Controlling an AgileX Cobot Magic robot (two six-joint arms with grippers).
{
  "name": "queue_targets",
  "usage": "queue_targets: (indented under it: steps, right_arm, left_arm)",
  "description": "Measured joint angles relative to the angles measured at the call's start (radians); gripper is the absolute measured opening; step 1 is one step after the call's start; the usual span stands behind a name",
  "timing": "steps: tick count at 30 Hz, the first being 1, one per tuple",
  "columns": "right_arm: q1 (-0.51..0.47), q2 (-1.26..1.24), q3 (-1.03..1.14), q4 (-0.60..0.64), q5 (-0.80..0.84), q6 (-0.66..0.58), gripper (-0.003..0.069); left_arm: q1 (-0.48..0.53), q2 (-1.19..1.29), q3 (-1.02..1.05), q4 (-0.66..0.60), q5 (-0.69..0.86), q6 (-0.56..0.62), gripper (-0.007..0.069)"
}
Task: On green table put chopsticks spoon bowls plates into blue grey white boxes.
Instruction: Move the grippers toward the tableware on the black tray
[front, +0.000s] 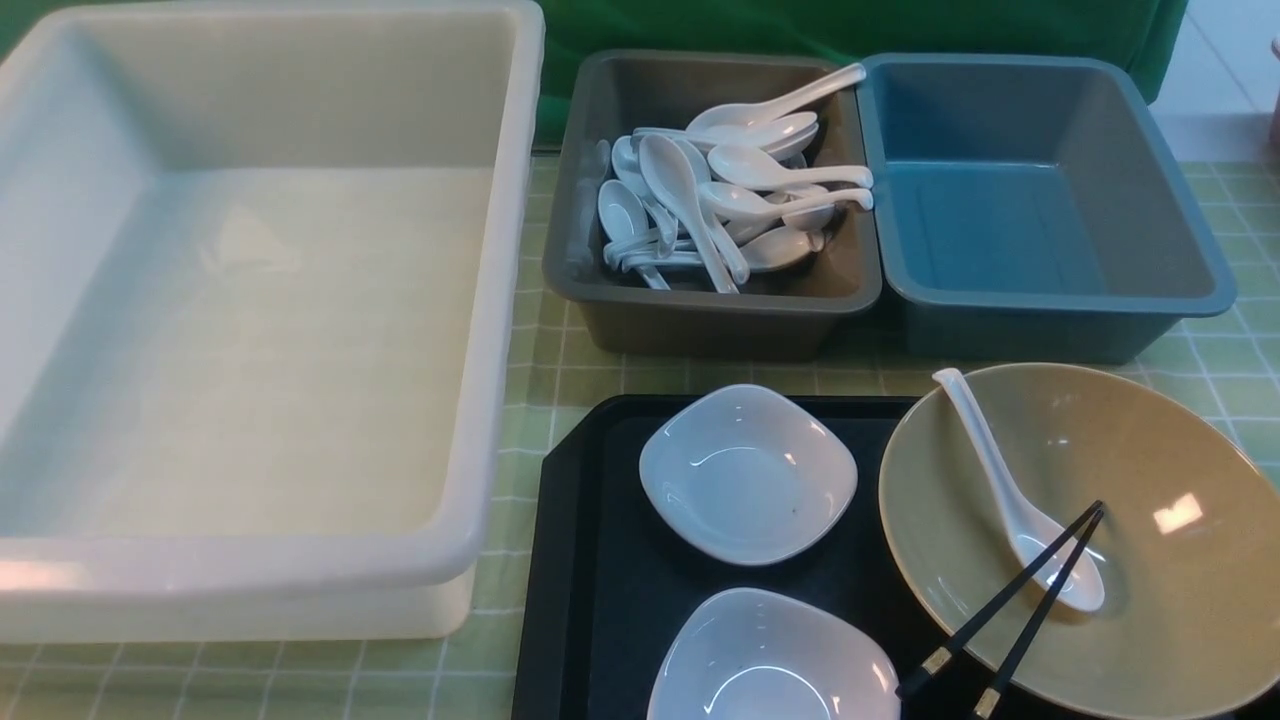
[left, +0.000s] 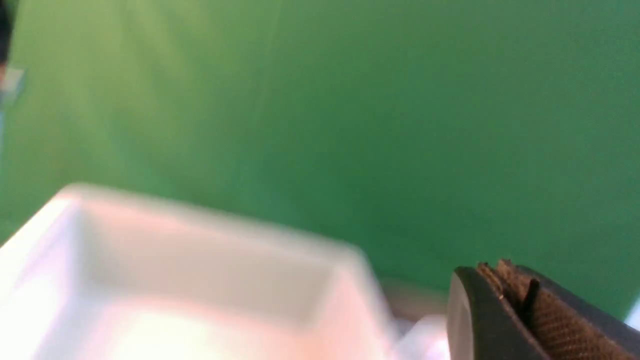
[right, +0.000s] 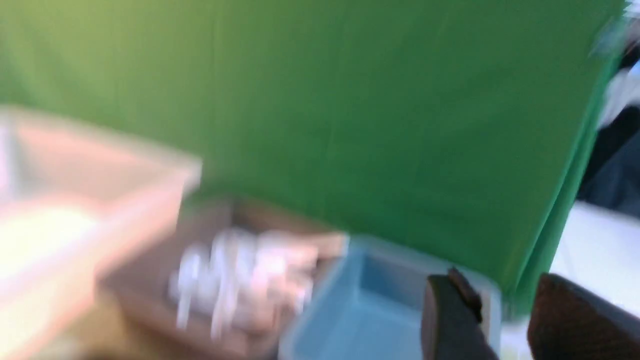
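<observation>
Glossy white ceramic spoon (front: 1005, 490) and thin black chopsticks (front: 1000, 600) lie in wide tan bowl (front: 1180, 600); two white rounded-square dishes (front: 748, 472) (front: 770, 660) sit just left.

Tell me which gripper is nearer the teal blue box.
Right, it seems. The right gripper hangs high, with the teal blue box in its view; the left gripper faces the white box, with no blue box in its view.

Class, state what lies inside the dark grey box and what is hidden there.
A heap of white spoons lies in the dark grey box, one handle reaching its rim. The floor beneath the heap is covered.
</observation>
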Motion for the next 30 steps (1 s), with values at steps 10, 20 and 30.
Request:
queue_targets:
  steps: [10,20,30]
  right_arm:
    - [0.000,0.227,0.033,0.013,0.465,0.024,0.0245]
    - [0.000,0.538,-0.006,0.201,0.592,-0.112,0.0246]
    - [0.001,0.624,-0.006,0.218,0.572,-1.073,0.0266]
  left_arm:
    - [-0.036,0.104,0.085,-0.245,0.217,0.063,-0.0001]
    - [-0.251,0.104,0.122,-0.576,0.207,0.360,-0.0001]
    - [-0.324,0.104,0.122,-0.700,0.296,0.695,-0.0001]
